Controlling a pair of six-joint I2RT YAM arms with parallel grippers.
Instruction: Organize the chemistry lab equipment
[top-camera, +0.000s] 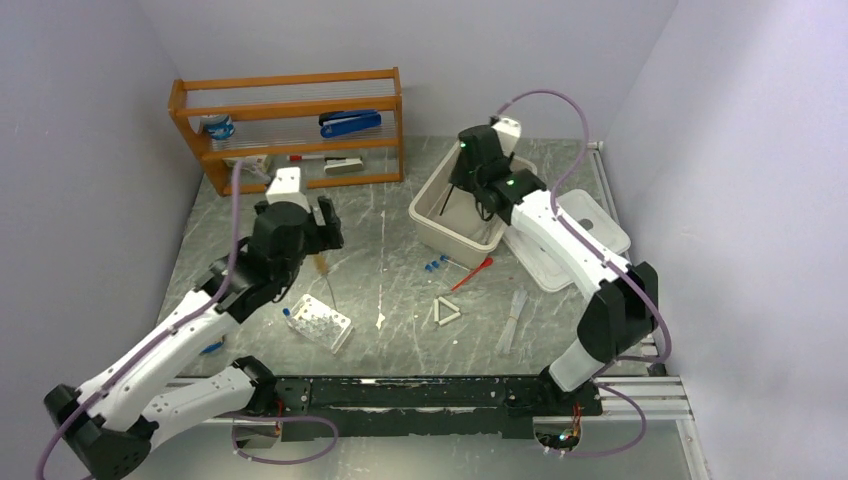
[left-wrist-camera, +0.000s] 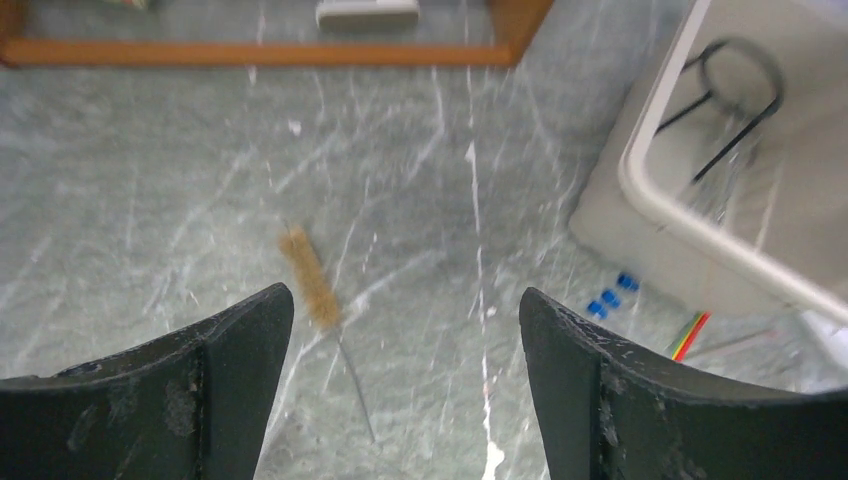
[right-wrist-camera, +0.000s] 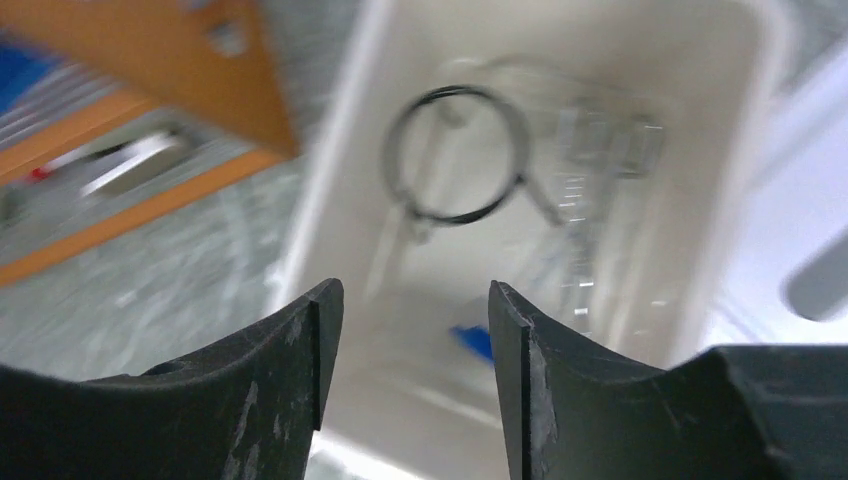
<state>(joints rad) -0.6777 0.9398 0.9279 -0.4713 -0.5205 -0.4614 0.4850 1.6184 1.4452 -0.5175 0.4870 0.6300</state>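
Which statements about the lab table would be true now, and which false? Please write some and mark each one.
1. The black wire tripod lies inside the white bin. True.
2. The bristle brush lies in the bin. False: it lies on the table, near the left gripper.
3. The left gripper is open and holds nothing. True.
4. The right gripper is shut on the red-bulb pipette. False: its jaws stand apart above the bin, and the pipette lies on the table.
5. The white triangle lies on the table. True.
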